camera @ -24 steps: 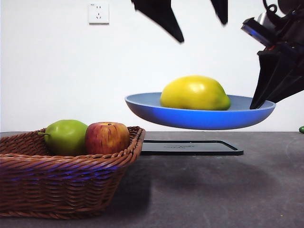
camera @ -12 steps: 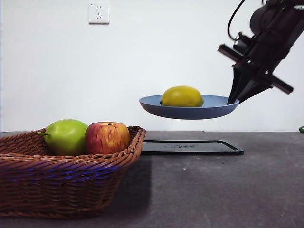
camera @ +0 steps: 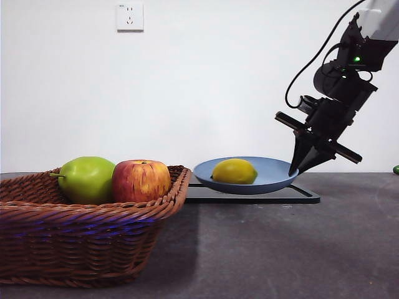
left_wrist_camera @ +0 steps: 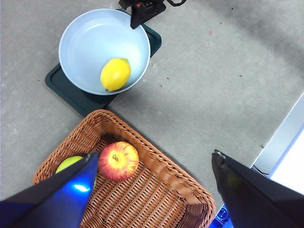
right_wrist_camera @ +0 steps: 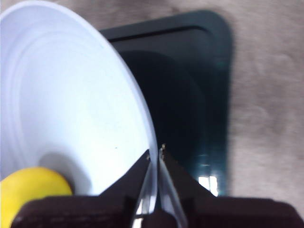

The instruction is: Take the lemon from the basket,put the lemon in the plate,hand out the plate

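The yellow lemon (camera: 234, 170) lies in the light blue plate (camera: 268, 168). The plate sits low at the black tray (camera: 249, 194); I cannot tell whether it rests on it. My right gripper (camera: 294, 169) is shut on the plate's rim, as the right wrist view (right_wrist_camera: 155, 154) shows, with the lemon (right_wrist_camera: 28, 190) at the plate's (right_wrist_camera: 61, 95) near side. My left gripper (left_wrist_camera: 154, 156) is open and empty, high above the wicker basket (left_wrist_camera: 142, 199), and sees the lemon (left_wrist_camera: 115, 74) in the plate (left_wrist_camera: 90, 42).
The basket (camera: 93, 230) stands near left and holds a green fruit (camera: 86, 179) and a red apple (camera: 141, 180). A wall socket (camera: 129, 17) is on the white back wall. A small green thing (camera: 396, 169) shows at the right edge.
The right gripper has carried the plate with the lemon away from the camera and down, from mid-air to the black tray. The other arm's black tips have left the top of the front view.
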Action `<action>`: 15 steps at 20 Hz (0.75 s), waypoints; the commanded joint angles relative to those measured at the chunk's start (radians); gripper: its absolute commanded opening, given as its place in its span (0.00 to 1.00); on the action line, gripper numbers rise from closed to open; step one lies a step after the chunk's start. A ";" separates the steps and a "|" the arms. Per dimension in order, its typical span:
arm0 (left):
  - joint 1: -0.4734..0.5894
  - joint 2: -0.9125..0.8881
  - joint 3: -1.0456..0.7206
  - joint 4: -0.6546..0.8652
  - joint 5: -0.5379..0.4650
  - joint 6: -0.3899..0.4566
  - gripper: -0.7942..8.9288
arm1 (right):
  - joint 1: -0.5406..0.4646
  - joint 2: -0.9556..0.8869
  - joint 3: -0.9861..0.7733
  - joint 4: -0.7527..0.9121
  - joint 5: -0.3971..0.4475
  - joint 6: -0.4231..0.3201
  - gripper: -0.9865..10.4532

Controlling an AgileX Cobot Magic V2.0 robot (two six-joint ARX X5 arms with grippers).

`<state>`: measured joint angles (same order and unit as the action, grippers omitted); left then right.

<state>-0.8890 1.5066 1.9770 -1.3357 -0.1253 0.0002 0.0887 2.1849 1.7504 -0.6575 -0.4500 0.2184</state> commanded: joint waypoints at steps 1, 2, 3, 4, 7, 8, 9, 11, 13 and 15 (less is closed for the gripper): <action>-0.006 0.014 0.025 -0.027 -0.004 0.008 0.51 | -0.005 0.029 0.029 -0.005 -0.011 0.015 0.09; -0.006 0.014 0.025 -0.023 -0.004 0.008 0.51 | -0.005 0.030 0.029 -0.007 -0.008 0.010 0.09; -0.006 0.014 0.025 -0.021 -0.004 0.008 0.51 | -0.007 0.030 0.029 -0.009 0.007 0.010 0.09; -0.006 0.014 0.025 -0.019 -0.004 0.008 0.51 | -0.007 0.030 0.029 -0.011 0.020 0.007 0.09; -0.006 0.014 0.025 -0.019 -0.004 0.001 0.51 | -0.007 0.031 0.029 -0.034 0.061 -0.008 0.10; -0.006 0.014 0.025 -0.020 -0.004 0.000 0.51 | -0.007 0.031 0.029 -0.036 0.063 -0.008 0.10; -0.006 0.014 0.025 -0.020 -0.004 0.000 0.51 | -0.007 0.031 0.029 -0.036 0.063 -0.010 0.10; -0.006 0.014 0.025 -0.020 -0.004 0.000 0.51 | -0.007 0.031 0.029 -0.035 0.063 -0.011 0.15; -0.006 0.014 0.025 -0.020 -0.004 0.000 0.51 | -0.008 0.031 0.029 -0.031 0.063 -0.011 0.21; -0.006 0.014 0.025 -0.020 -0.005 0.000 0.51 | -0.009 0.031 0.029 -0.021 0.063 -0.010 0.26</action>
<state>-0.8890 1.5066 1.9770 -1.3354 -0.1253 -0.0002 0.0788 2.1906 1.7512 -0.6853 -0.3893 0.2169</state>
